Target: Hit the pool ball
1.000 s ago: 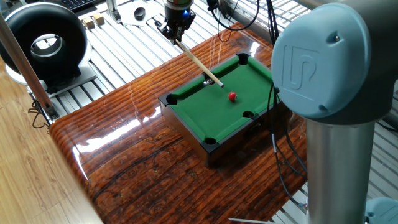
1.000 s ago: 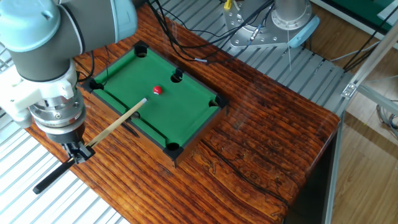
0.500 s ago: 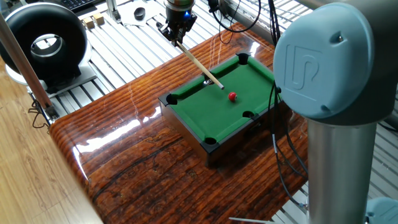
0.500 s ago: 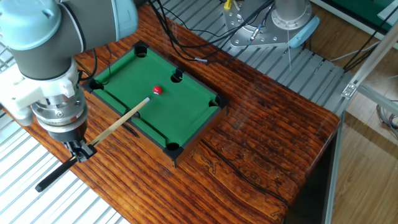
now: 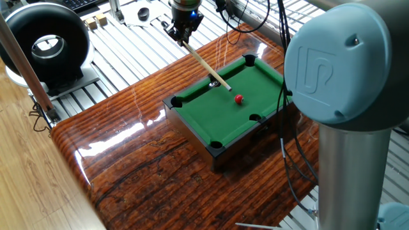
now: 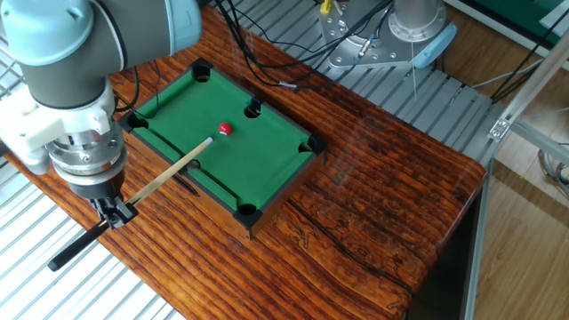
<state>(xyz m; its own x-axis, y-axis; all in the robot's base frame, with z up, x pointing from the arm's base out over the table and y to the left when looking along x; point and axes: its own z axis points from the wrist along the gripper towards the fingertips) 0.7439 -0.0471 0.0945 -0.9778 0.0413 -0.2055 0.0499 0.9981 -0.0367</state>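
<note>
A tiny glossy red pool ball (image 5: pixel 239 99) lies on the green felt of the miniature pool table (image 5: pixel 198 105); it also shows in the other fixed view (image 6: pixel 225 129). My gripper (image 5: pixel 181 32) (image 6: pixel 114 214) is shut on a wooden cue stick (image 5: pixel 208 67) (image 6: pixel 169 175) with a black butt. The cue slants down over the table's long rail. Its tip (image 6: pixel 211 141) hovers a short gap from the ball, not touching it.
The pool table (image 6: pixel 267 133) with black pocket holes sits on a glossy wooden tabletop (image 5: pixel 140 160). A black round device (image 5: pixel 45 45) stands at the back left. Cables (image 6: pixel 267 71) trail behind the table. The arm's elbow and upper arm fill the right foreground.
The gripper and cue have barely moved, and the tip is still close to the ball. The ball has not moved.
</note>
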